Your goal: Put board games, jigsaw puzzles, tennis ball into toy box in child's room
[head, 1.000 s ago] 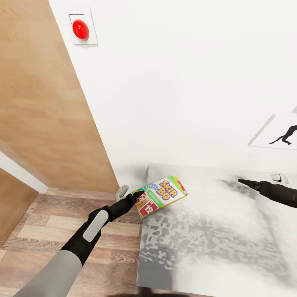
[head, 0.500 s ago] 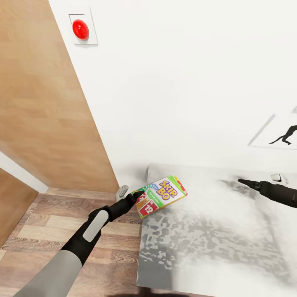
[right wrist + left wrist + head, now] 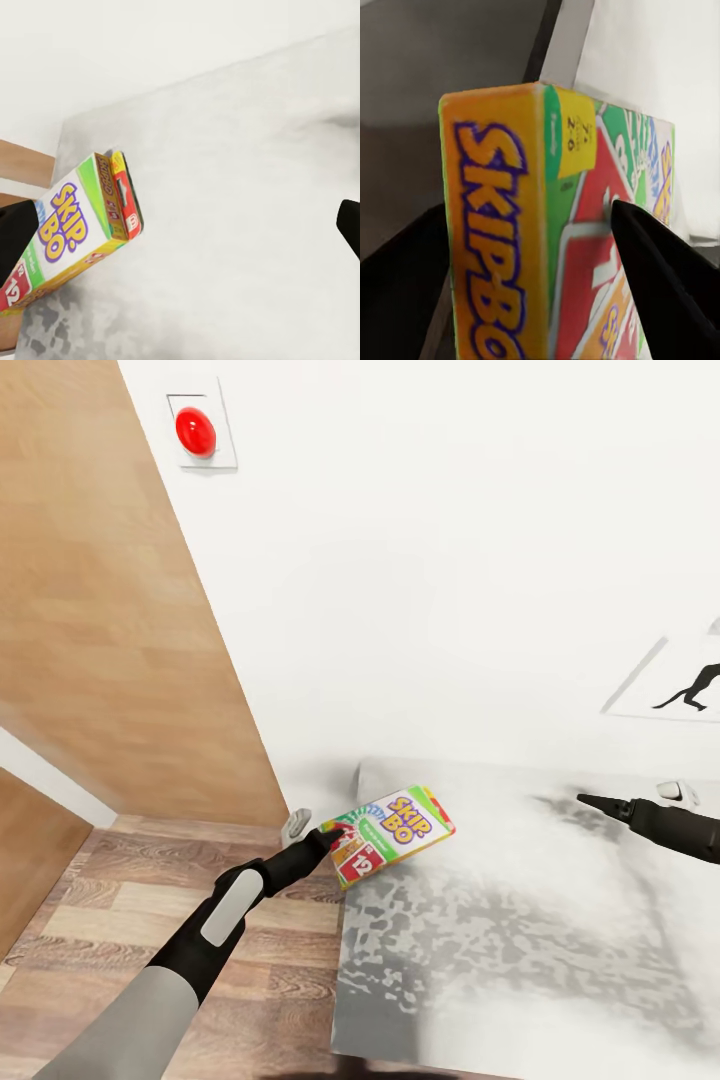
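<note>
Left gripper (image 3: pixel 335 838): clamping one end of the SKIP-BO box (image 3: pixel 392 833), a finger on each broad face, as the left wrist view is showing. The box is tilting slightly flatter than half a second ago, hanging just above the bed (image 3: pixel 520 930) corner; lift is likely under way, carry to the toy box pending. Right gripper (image 3: pixel 598 803): hovering farther back over the bed, holding nothing visible; jaw state unclear.

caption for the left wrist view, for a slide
Left gripper shut on the SKIP-BO box, its orange lettered edge facing the camera.
</note>
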{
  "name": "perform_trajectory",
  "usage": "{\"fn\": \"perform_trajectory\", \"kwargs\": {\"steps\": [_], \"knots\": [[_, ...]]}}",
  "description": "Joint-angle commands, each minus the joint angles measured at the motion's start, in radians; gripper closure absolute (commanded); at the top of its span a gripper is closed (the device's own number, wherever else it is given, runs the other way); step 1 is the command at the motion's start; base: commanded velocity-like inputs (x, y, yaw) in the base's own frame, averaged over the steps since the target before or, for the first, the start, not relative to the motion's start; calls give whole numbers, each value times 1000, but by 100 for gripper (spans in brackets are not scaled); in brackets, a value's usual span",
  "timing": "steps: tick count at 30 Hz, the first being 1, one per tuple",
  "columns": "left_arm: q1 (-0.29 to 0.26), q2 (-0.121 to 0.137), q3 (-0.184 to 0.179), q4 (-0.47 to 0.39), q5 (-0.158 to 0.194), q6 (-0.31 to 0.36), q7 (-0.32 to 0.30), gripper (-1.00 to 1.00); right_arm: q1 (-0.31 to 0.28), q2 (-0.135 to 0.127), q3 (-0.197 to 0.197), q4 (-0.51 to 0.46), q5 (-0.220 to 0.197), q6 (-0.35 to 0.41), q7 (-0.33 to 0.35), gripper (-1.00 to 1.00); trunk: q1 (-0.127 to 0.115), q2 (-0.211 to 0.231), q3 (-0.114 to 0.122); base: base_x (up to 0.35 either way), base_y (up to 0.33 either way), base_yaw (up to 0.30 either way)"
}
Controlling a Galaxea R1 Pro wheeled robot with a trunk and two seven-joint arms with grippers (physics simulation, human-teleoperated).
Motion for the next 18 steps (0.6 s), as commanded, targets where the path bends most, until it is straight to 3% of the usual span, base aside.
{"fn": "perform_trajectory", "kwargs": {"steps": [1,18], "knots": [[-1,0,0,1,-1,3,0,100,-1,0,-1,0,3,5,5,-100,1,-2,-2,0,0,0],[-1,-1,-1,-1,-1,3,0,100,16,-1,-1,-29,3,5,6,-100,1,-2,-2,0,0,0]]}}
